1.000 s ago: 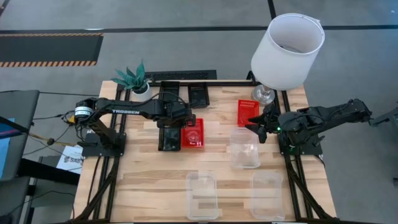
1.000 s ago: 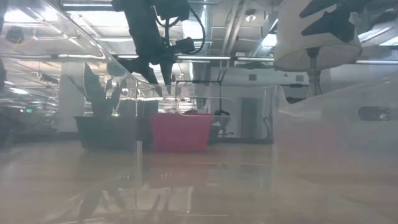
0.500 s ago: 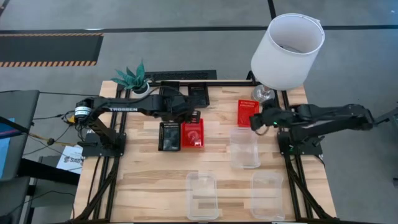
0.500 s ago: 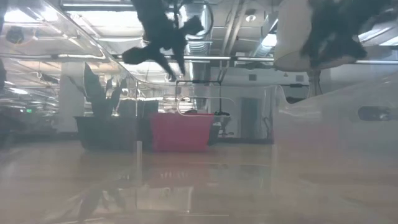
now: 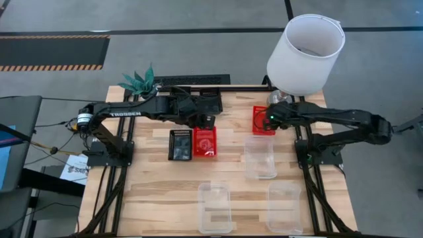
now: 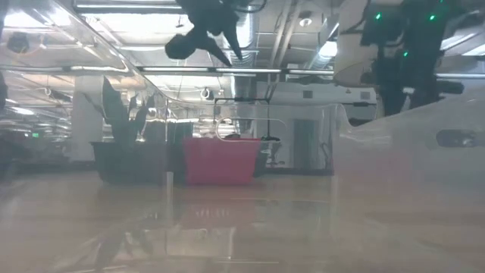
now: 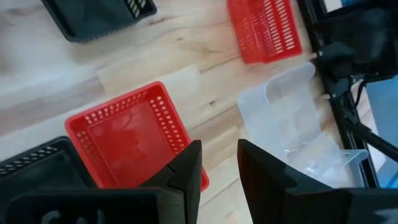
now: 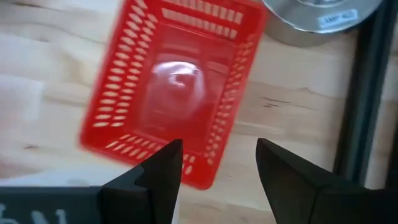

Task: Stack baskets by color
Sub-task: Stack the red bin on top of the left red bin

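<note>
My left gripper (image 5: 206,121) (image 7: 219,165) hangs open and holds nothing, above the far end of a red basket (image 5: 205,141) (image 7: 127,140) that sits flat on the table beside a black basket (image 5: 180,144). My right gripper (image 5: 267,119) (image 8: 217,163) is open and points down over a second red basket (image 5: 263,121) (image 8: 174,87), its fingers above the basket and apart from it. A second black basket (image 5: 211,100) lies at the far edge. Three clear baskets (image 5: 260,157) (image 5: 214,206) (image 5: 283,206) rest on the near half.
A white lampshade (image 5: 305,46) on a metal foot (image 8: 323,15) stands at the far right corner, close behind the right red basket. A small potted plant (image 5: 140,83) is at the far left. Bare wood shows at the table's near left.
My left gripper has risen and drawn back toward the far edge, off the black and red baskets, which lie where they were. My right arm has swung toward the far edge; its gripper has come down over the right red basket and tipped downward.
</note>
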